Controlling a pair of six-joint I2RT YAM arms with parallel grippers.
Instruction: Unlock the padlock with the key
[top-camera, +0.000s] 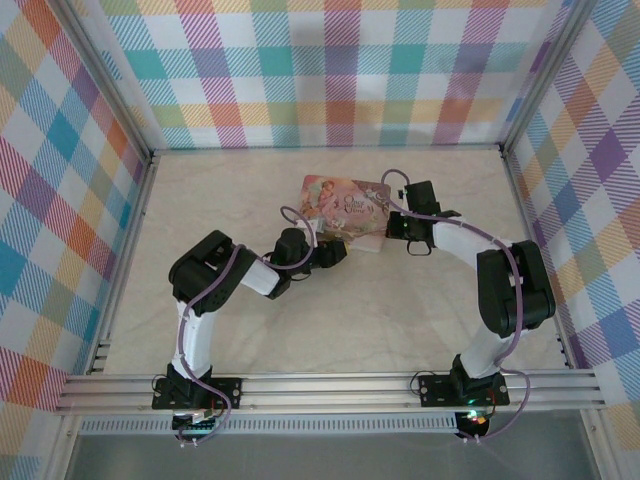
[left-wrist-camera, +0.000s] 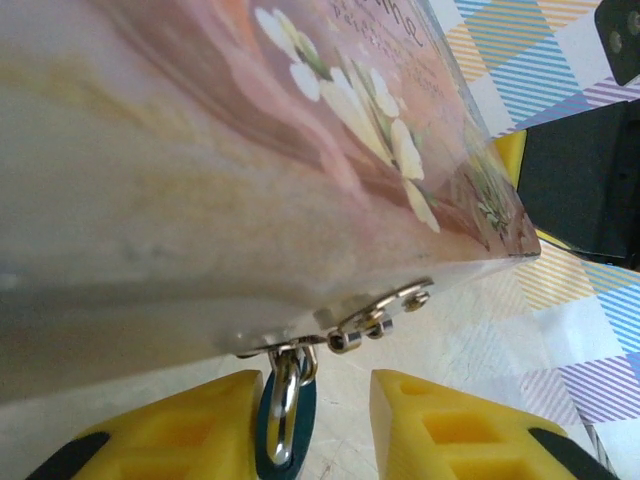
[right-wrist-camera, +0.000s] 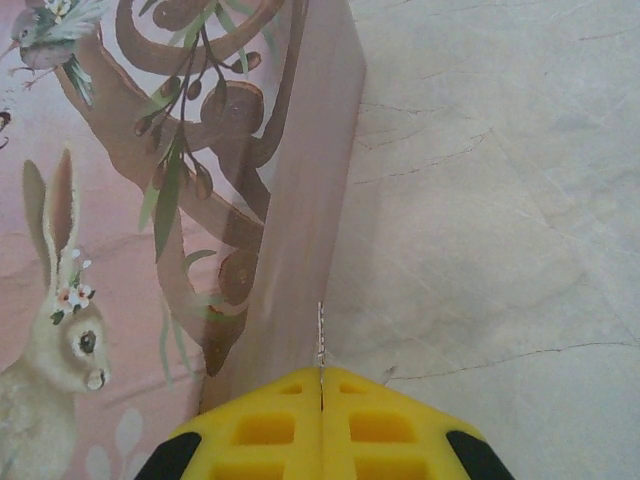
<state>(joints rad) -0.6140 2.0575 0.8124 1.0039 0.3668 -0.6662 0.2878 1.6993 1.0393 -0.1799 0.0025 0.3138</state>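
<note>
Nearest, the left gripper stands narrowly open around the teal padlock, one finger touching it, at the near-left edge of the pink box. Farther right, the right gripper is clamped on the thin key, beside the box.

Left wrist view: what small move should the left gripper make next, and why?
Probably close the left gripper onto the padlock. It hangs from the hasp of the box between the yellow fingers, with a gap on one side. The right gripper is shut on the key, which likely needs a steadied lock to enter.
</note>
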